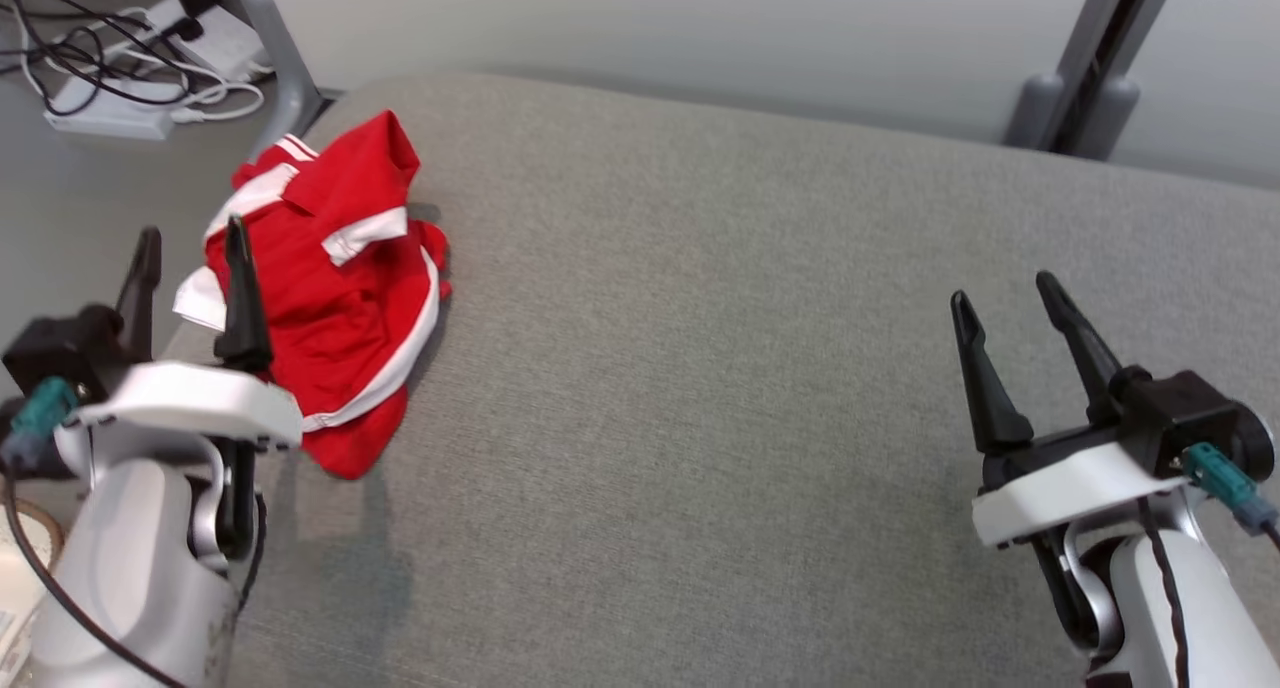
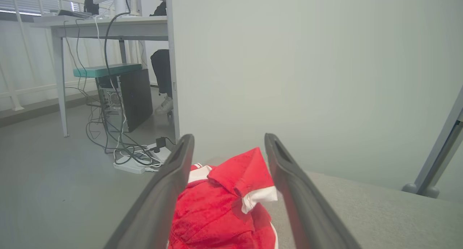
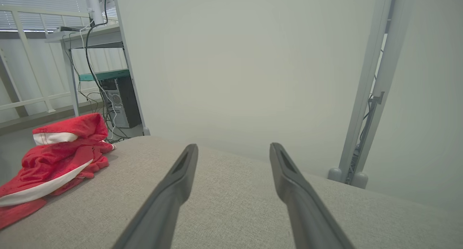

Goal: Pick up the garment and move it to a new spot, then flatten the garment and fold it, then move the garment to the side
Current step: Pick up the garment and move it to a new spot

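The left pincer [image 1: 192,230] is nearest, at the near left corner of the grey fabric worktop [image 1: 700,368]. Its two dark fingers are spread wide and hold nothing. From the head view its right finger stands in front of the left edge of the garment [image 1: 340,288]; whether they touch cannot be told. In the left wrist view the cloth shows between and beyond the two fingers.

The garment is red with white bands. It lies crumpled in a heap along the worktop's left edge, toward the far side, with a white-trimmed fold on top. On the floor past it, at the far left, is a white power strip [image 1: 110,108] tangled in cables.

At the near right, well apart from the garment, the right pincer [image 1: 1002,290] is above the worktop, fingers parted and empty. A grey post [image 1: 1085,78] rises at the far right.
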{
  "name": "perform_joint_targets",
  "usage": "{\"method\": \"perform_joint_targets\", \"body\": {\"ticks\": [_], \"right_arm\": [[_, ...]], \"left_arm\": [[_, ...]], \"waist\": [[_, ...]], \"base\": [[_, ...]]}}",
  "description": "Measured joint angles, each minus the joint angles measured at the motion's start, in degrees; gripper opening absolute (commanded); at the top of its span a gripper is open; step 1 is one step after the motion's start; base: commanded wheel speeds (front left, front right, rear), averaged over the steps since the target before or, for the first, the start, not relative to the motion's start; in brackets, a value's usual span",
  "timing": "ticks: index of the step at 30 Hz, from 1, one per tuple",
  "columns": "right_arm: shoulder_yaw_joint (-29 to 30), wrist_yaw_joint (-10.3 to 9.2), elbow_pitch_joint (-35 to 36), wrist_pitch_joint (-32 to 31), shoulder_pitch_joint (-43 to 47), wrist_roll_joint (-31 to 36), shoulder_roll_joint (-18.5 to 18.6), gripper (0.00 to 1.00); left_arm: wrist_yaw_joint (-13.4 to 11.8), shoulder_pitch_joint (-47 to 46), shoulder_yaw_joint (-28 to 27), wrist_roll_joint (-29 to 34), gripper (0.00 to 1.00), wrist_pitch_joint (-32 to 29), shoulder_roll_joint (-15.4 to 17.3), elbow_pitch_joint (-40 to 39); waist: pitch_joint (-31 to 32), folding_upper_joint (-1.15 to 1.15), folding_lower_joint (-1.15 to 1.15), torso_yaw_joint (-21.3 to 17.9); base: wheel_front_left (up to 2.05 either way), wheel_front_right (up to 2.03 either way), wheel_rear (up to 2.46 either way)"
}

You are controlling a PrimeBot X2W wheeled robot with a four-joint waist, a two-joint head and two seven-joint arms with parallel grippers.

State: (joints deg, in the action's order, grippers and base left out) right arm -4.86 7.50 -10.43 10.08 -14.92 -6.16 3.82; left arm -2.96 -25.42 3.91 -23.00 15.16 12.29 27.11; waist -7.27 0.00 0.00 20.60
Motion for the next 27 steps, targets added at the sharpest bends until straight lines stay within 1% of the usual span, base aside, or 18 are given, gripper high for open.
{"method": "perform_joint_targets", "body": {"ticks": [4,5,7,9,12,16,20,21,22,23,27], "right_arm": [[-0.83,0.0,1.34,-1.1,-1.87,0.67,0.78,1.0],[-1.01,0.0,1.72,-1.3,-2.26,0.68,0.85,1.0],[-1.2,0.0,2.36,-1.63,-3.03,0.75,1.25,1.0],[-1.22,0.0,2.9,-1.83,-3.85,0.82,1.6,1.0],[-1.3,0.0,3.48,-2.02,-4.87,1.08,1.68,1.0],[-1.7,0.0,3.87,-2.08,-6.14,1.22,1.85,1.0],[-2.0,0.0,4.03,-2.11,-7.3,1.26,2.07,1.0],[-2.01,0.0,4.04,-2.13,-7.47,1.26,2.15,1.0],[-1.98,0.0,4.02,-2.25,-7.63,1.26,2.27,1.0],[-1.89,0.0,4.01,-2.25,-7.78,1.26,2.4,1.0],[-1.16,0.0,3.67,-2.22,-8.0,1.26,2.66,1.0]], "left_arm": [[1.7,-5.49,-0.25,-1.36,1.0,-0.97,0.46,5.15],[2.04,-6.83,-0.24,-1.56,1.0,-1.67,0.77,7.15],[3.82,-9.36,-0.48,-3.0,1.0,-2.91,0.98,10.87],[5.01,-11.87,-0.66,-3.91,1.0,-4.11,1.19,15.01],[6.26,-15.01,-0.73,-5.22,1.0,-6.17,1.43,21.46],[6.49,-19.41,-0.89,-5.86,1.0,-8.14,2.2,29.09],[6.57,-22.37,-0.76,-5.88,1.0,-8.57,2.98,34.39],[6.94,-22.95,-0.65,-5.88,0.55,-8.43,2.99,35.34],[7.03,-23.43,-0.44,-5.86,0.0,-7.82,3.03,36.04],[7.45,-23.9,-0.21,-5.81,0.0,-7.14,3.18,36.67],[7.46,-25.68,0.45,-4.95,0.0,-2.44,3.87,37.22]], "waist": [[-3.61,0.0,0.0,-1.48],[-4.57,0.0,0.0,-1.93],[-6.45,0.0,0.0,-2.81],[-8.38,0.0,0.0,-3.71],[-11.13,0.0,0.0,-4.97],[-14.36,0.0,0.0,-6.35],[-16.71,0.0,0.0,-7.32],[-17.13,0.0,0.0,-7.47],[-17.43,0.0,0.0,-7.55],[-17.63,0.0,0.0,-7.57],[-17.38,0.0,0.0,-7.18]], "base": [[0.0,0.0,0.0],[0.0,0.0,0.0],[0.0,0.0,0.0],[0.0,0.0,0.0],[0.0,0.0,0.0],[0.0,0.0,0.0],[0.0,0.0,0.0],[0.0,0.0,0.0],[0.0,0.0,0.0],[0.0,0.0,0.0],[0.0,0.0,0.0]]}}
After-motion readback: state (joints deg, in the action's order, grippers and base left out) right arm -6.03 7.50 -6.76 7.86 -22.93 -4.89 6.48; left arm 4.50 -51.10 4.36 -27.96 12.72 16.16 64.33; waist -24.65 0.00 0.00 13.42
